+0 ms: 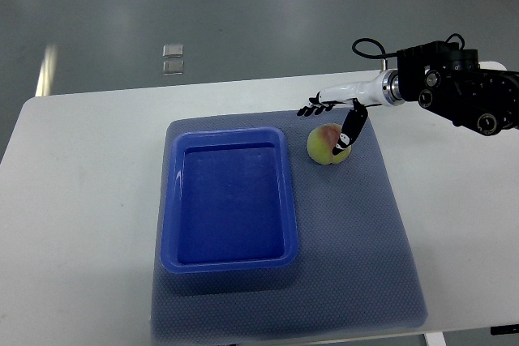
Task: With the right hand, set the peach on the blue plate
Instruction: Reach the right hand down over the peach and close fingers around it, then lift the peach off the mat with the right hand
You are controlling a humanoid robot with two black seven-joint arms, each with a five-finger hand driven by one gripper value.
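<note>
We note the right hand (335,119) with fingers spread, thumb tip touching the round, fuzzy-looking peach (327,144) on the textured grey mat (381,265), just beside the glossy rectangular blue plate (229,261), on the white desk (81,200).

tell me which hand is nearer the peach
Right. The right hand is at the peach, thumb down against its right side and fingers spread just above it. The left hand is out of view.
</note>
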